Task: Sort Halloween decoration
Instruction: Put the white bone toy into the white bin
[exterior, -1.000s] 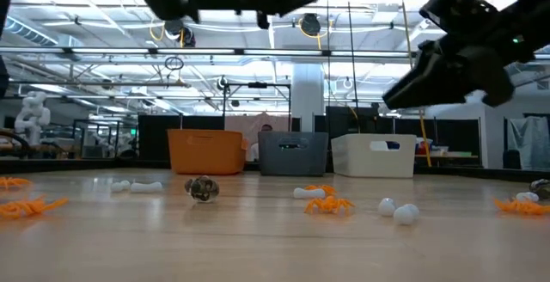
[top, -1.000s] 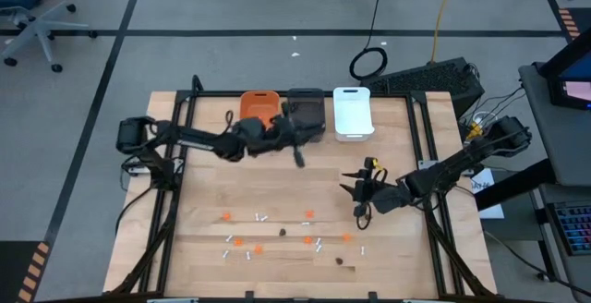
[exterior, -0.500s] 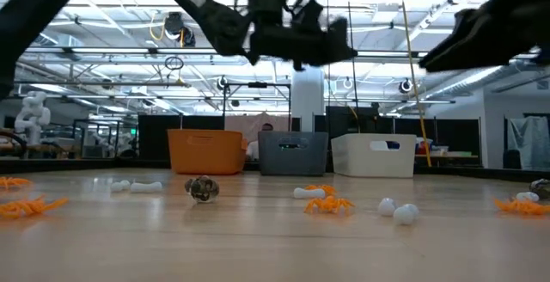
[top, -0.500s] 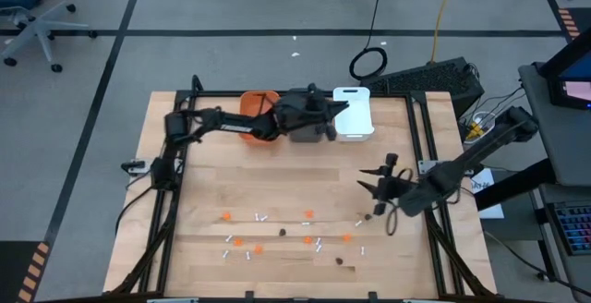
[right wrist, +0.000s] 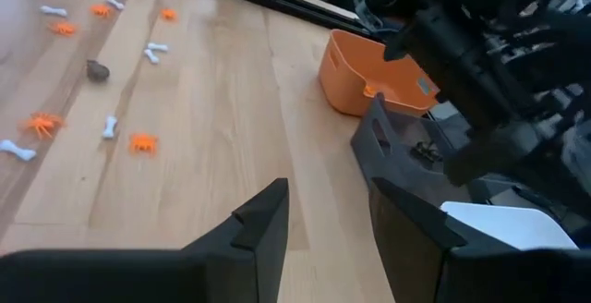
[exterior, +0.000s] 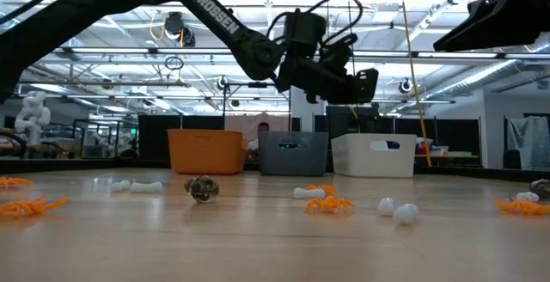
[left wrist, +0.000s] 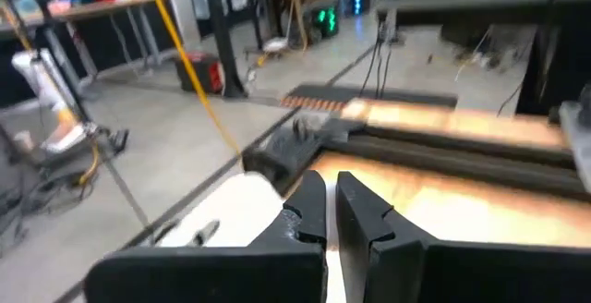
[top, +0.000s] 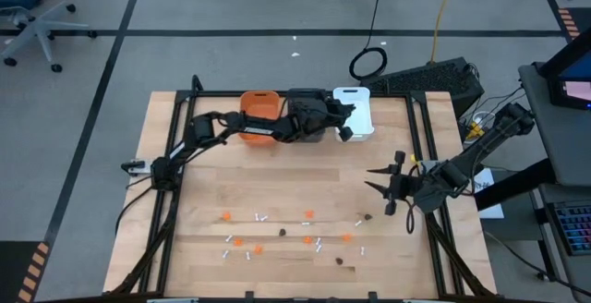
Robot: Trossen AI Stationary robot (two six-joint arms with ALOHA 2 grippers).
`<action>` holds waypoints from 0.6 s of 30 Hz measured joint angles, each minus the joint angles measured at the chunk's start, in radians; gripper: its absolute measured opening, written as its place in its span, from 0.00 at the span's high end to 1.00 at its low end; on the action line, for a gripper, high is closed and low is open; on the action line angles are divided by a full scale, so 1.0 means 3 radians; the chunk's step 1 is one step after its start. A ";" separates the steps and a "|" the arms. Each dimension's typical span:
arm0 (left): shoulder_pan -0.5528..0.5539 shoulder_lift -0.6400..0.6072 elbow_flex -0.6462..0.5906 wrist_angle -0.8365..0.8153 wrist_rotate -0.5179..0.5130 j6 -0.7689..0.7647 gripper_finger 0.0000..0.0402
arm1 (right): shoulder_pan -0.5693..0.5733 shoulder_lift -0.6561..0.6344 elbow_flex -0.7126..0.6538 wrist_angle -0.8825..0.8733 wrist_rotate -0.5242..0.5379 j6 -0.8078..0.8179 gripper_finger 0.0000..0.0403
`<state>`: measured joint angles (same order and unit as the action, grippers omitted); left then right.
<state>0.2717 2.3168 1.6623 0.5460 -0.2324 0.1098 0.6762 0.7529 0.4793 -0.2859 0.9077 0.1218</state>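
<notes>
I read the left gripper (top: pixel 343 129) as closed, its 2 fingers (left wrist: pixel 309 212) pressed nearly together with a small white piece visible between them. It hangs above the back edge of the table, over the white bin (top: pixel 353 112). The orange bin (top: pixel 259 109) sits just beyond the grey one, on the arm's base side. In the low view this gripper (exterior: pixel 361 86) is well clear of the bin rims.

I read the right gripper (top: pixel 390 185) as open, empty, its fingers (right wrist: pixel 263 220) spread apart. It hovers above bare wood (top: pixel 277 178) near the right side of the table, well apart from the bins.

The Halloween pieces (top: pixel 295 234) lie scattered on the front part of the table, forward of both grippers and closer to the right one. I see orange blobs (top: pixel 226 216), small white sticks (top: pixel 261 218) and dark lumps (top: pixel 367 217); 1 dark lump lies close to the right gripper. In the right wrist view, dark pieces (right wrist: pixel 423 151) already lie inside the grey bin.
</notes>
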 joint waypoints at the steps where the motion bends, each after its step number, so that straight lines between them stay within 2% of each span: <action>1: -0.0008 0.0005 -0.0002 -0.0037 -0.0027 -0.0020 1.00 | 0.0000 0.0001 0.0000 -0.0012 -0.0001 0.0013 0.66; 8: -0.0012 0.0005 -0.0002 -0.0288 -0.0040 -0.0249 1.00 | 0.0000 0.0002 0.0000 -0.0055 0.0000 0.0093 0.66; 13: -0.0031 0.0005 -0.0002 -0.0281 0.0024 -0.0497 0.96 | 0.0000 0.0002 0.0000 -0.0061 0.0001 0.0159 0.66; 18: -0.0054 0.0005 -0.0002 -0.0299 0.0037 -0.0523 0.95 | 0.0000 0.0002 0.0000 -0.0062 0.0000 0.0243 0.66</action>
<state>0.2556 2.3184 1.6615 0.4562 -0.2214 -0.0472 0.6762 0.7536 0.4793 -0.3047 0.9077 0.1947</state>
